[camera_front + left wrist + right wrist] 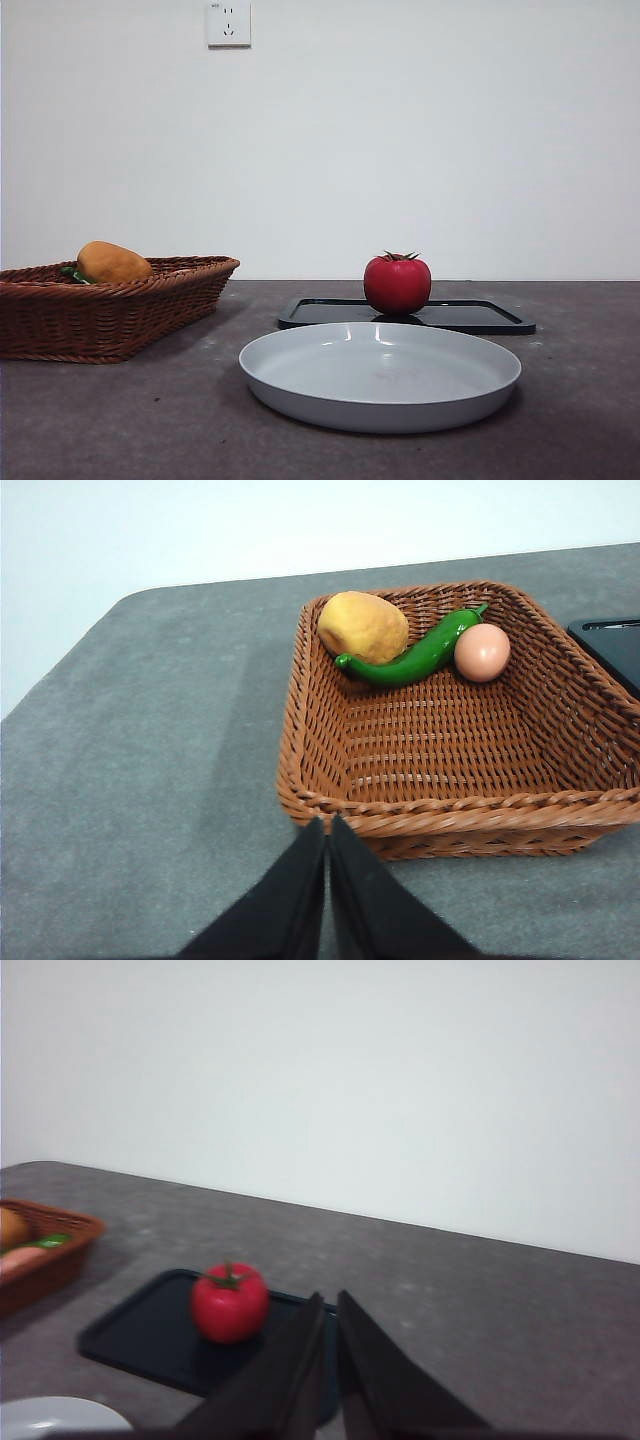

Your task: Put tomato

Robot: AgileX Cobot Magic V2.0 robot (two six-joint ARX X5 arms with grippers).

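The red tomato [397, 284] with a green stem stands upright on a flat black tray [480, 318] behind the grey plate [380, 375]. In the right wrist view the tomato [230, 1303] sits on the tray [140, 1335], a little ahead of my right gripper [331, 1305], which is shut and empty, apart from the tomato. My left gripper [327, 827] is shut and empty, just before the near rim of the wicker basket [330, 730]. Neither arm shows in the front view.
The brown wicker basket [110, 310] stands at the left and holds an orange-brown oval fruit [362, 626], a green pepper [415, 658] and a pinkish egg [482, 652]. A wall with a socket [228, 23] is behind the table.
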